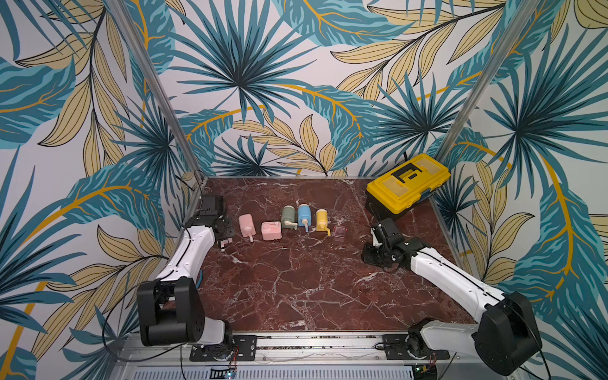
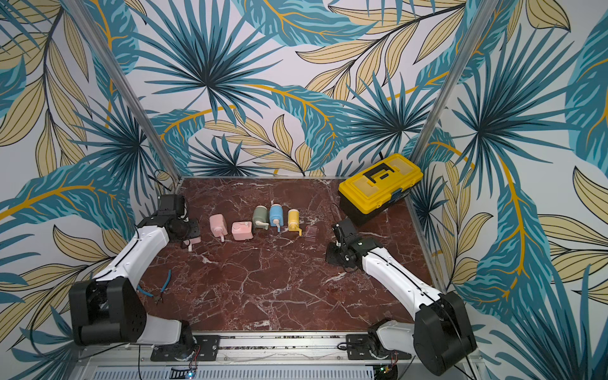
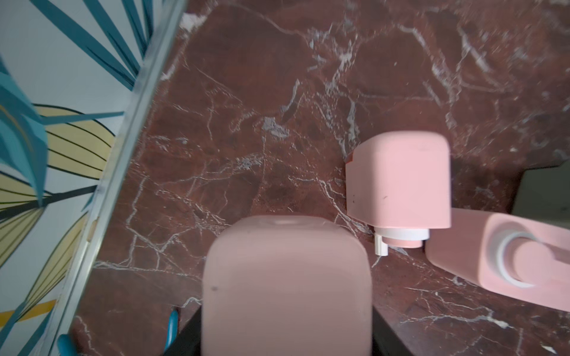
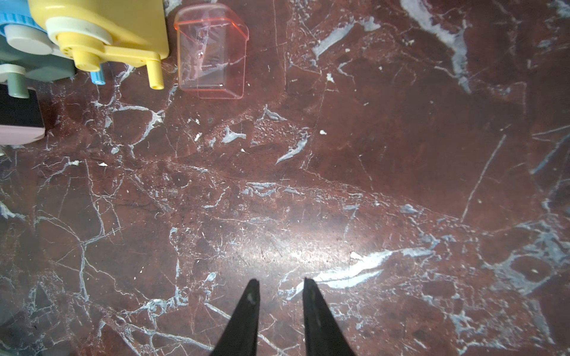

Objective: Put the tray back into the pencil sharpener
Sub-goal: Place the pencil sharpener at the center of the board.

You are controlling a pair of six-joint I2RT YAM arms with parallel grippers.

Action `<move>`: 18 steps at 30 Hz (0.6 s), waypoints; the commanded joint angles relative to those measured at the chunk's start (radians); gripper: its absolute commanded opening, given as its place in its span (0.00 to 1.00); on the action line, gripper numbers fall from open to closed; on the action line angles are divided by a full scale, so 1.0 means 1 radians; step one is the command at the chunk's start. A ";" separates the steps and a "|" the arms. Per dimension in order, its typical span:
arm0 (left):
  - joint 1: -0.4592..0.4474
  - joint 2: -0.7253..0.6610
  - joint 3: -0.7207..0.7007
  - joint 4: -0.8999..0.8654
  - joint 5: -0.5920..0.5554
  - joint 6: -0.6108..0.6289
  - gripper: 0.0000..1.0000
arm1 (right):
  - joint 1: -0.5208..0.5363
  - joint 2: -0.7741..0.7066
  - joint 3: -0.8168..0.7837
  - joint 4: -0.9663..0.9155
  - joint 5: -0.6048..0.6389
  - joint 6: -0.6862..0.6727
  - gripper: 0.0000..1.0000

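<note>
The tray (image 4: 211,52) was a small transparent box of pink-tinted plastic with one rounded end. It lay flat, separate from any sharpener body, just beside the crank end of the yellow pencil sharpener (image 4: 105,30). The pink pencil sharpener (image 3: 287,286), a rounded box, was well apart from the yellow pencil sharpener, clamped in the left gripper (image 3: 287,314).

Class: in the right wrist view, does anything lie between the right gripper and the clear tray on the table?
Nothing visible does. Only bare marble table lies between the right gripper and the clear tray. The yellow pencil sharpener sits beside the tray, off that line.
</note>
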 commanded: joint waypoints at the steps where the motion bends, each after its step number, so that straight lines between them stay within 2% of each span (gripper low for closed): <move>1: 0.011 0.077 0.039 0.034 0.006 0.047 0.00 | -0.003 -0.005 0.018 -0.033 0.008 -0.018 0.27; 6: 0.020 0.179 0.073 0.088 0.039 0.078 0.00 | -0.004 -0.017 0.016 -0.041 0.013 -0.020 0.27; 18: 0.036 0.222 0.022 0.274 0.051 0.078 0.00 | -0.005 -0.032 0.019 -0.060 0.019 -0.024 0.27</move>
